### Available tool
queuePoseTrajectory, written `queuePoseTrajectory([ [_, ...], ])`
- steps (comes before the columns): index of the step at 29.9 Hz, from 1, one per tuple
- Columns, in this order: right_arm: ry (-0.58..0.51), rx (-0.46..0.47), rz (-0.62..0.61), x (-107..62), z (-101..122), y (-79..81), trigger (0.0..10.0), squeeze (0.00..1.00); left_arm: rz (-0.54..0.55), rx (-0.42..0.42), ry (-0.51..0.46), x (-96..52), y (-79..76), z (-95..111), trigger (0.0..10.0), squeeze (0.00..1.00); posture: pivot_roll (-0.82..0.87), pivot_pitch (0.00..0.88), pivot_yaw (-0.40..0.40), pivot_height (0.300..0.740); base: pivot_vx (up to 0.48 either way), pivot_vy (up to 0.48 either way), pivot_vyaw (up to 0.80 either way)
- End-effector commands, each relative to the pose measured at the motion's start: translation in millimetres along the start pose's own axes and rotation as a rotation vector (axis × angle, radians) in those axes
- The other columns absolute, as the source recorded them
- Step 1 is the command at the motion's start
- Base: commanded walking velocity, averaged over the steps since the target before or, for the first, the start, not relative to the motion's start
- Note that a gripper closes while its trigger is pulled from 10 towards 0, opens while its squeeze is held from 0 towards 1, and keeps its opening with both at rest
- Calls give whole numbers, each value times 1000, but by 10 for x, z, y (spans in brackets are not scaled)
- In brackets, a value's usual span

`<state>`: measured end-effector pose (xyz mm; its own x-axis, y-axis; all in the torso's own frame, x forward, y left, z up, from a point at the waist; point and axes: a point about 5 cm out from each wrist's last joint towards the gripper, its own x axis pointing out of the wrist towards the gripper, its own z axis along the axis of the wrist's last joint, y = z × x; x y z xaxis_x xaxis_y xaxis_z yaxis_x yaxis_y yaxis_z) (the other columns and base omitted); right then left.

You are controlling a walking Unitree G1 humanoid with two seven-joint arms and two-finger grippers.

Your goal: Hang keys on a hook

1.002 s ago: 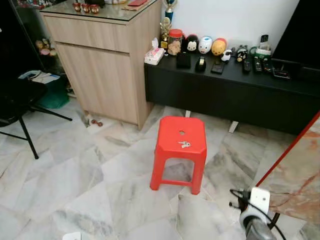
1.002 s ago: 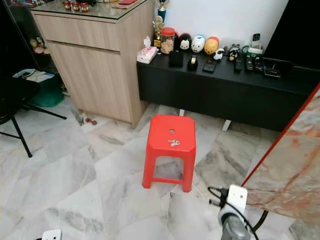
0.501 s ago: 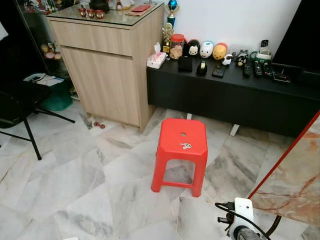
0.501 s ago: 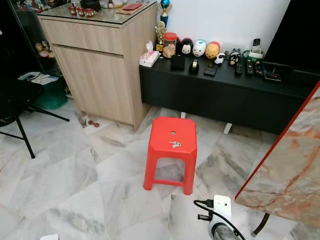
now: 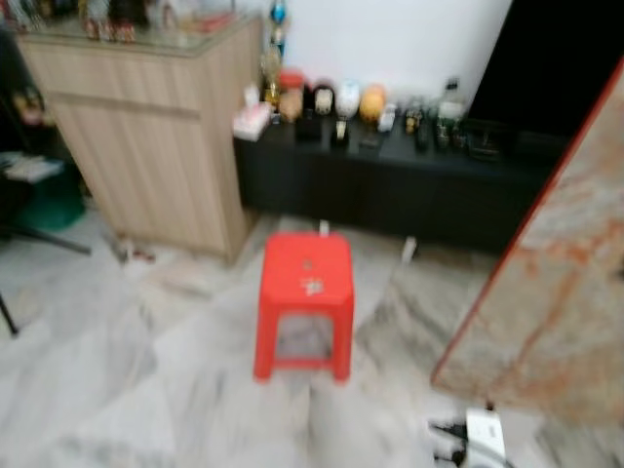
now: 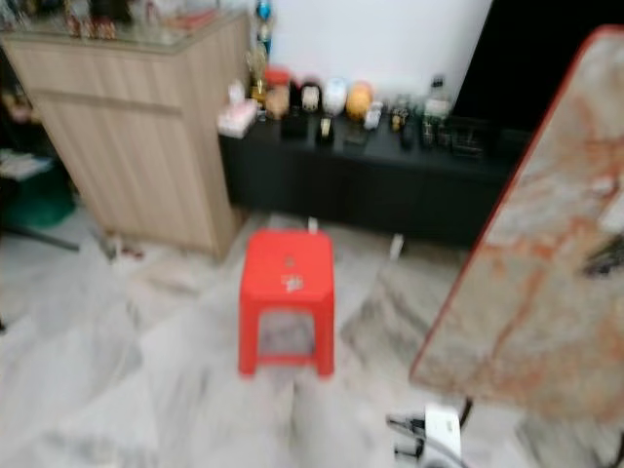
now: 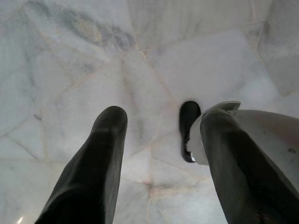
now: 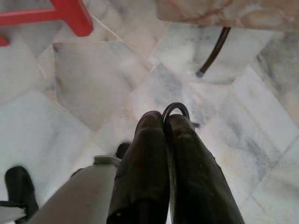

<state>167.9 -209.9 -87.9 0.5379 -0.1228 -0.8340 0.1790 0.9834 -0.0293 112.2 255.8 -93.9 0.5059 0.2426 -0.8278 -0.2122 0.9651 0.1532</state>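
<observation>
Since half a second ago my head view has swung and gone blurry, so the whole scene sits differently in frame; that is the camera moving, not the furniture. The red stool (image 5: 303, 302) stands on the marble floor (image 5: 117, 361) in front of the black low cabinet (image 5: 390, 190), and the keys (image 5: 312, 287) lie on the stool's seat, near the middle and a little toward its front edge, as a small pale smudge. I cannot make out a hook anywhere.

My left claw (image 7: 161, 154) hangs over the floor with its two black fingers (image 7: 100, 158) spread well apart, holding nothing and touching nothing; between them I see bare tiles and a dark part of the robot. My right claw (image 8: 166, 158) points down at the floor too, its fingers pressed together side by side with a thin dark loop held between them. The loop (image 8: 174, 108) shows just past the tips, and a leg of the stool is at the corner of that view.

A wooden cupboard (image 5: 146, 136) stands beside the black cabinet's left end, and a marble-patterned tabletop (image 5: 556, 283) with a red edge leans in on the right. Small figures and jars line the cabinet's top, but the blur leaves no label or writing readable.
</observation>
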Motion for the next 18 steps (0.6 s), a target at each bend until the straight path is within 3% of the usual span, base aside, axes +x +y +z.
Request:
queuePoseTrajectory([
  [1, 7, 7, -21, -9, -13, -92, 10000, 0, -23, 19, 18, -3, -74, -40, 10000, 0, -30, 0, -29, 740, 0, -382, 0],
  [8, 23, -7, -32, -24, -49, -190, 10000, 0, -26, 29, 15, 5, -70, -11, 10000, 0, -32, 0, -26, 740, 0, -381, 0],
  [18, 13, 29, -33, -24, -70, -142, 10000, 0, -33, 44, 25, 1, -66, -29, 10000, 0, -43, 0, -26, 740, 0, -381, 0],
])
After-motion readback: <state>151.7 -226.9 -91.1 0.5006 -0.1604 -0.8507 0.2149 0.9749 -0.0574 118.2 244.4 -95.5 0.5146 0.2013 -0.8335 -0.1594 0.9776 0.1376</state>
